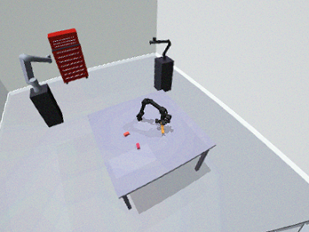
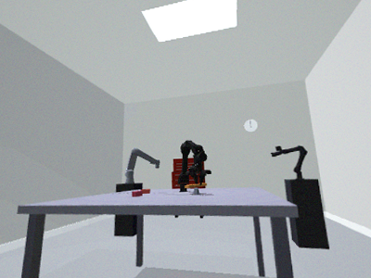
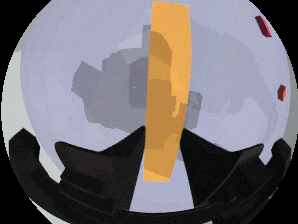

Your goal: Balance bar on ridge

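Note:
An orange bar (image 1: 163,130) (image 2: 192,186) (image 3: 169,65) is between the fingers of my gripper (image 1: 162,124) (image 2: 199,182) (image 3: 162,131), which is shut on it near one end in the wrist view. The bar looks about level in the exterior view and stands off the table (image 1: 110,122) (image 2: 83,203). The small grey ridge (image 2: 195,191) is on the table, directly below the bar in that view. I cannot tell whether bar and ridge touch. In the wrist view the bar and dark shadows partly hide the ridge.
Two small red blocks, one lighter (image 1: 126,134) (image 3: 282,93) and one pinker (image 1: 138,146) (image 3: 263,27), lie on the table away from the bar. A grey arm (image 1: 27,67) and another black arm (image 1: 168,48) stand on pedestals beyond the table. A red cabinet (image 1: 69,56) is behind.

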Robot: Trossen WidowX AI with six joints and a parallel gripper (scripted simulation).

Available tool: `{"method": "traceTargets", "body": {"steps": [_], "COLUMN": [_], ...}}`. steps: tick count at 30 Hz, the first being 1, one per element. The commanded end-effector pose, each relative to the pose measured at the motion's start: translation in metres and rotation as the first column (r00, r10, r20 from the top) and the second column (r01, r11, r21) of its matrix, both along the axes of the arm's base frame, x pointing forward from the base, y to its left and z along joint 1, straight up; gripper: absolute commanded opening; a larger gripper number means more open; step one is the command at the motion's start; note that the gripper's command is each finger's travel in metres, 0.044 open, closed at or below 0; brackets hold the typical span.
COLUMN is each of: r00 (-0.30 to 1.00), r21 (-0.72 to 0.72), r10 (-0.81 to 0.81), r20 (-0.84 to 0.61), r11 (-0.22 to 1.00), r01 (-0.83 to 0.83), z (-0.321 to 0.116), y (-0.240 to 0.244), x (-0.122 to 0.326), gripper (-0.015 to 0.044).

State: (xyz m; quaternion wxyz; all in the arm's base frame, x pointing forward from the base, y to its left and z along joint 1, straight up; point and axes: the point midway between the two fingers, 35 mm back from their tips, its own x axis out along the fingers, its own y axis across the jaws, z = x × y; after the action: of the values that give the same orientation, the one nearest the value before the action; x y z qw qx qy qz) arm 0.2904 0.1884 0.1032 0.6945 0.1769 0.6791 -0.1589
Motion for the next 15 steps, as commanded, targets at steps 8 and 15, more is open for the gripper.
{"method": "traceTargets", "body": {"steps": [8, 15], "r00": [1.000, 1.000], "r21": [-0.002, -0.002], "r10": [0.006, 0.006], "r20": [0.000, 0.000], "r11": [1.000, 1.000], "r01": [-0.006, -0.006], "z": [-0.0017, -0.0023], "y": [-0.0005, -0.0005], "x": [0.0000, 0.0000], "gripper": [0.0000, 0.0000]}}
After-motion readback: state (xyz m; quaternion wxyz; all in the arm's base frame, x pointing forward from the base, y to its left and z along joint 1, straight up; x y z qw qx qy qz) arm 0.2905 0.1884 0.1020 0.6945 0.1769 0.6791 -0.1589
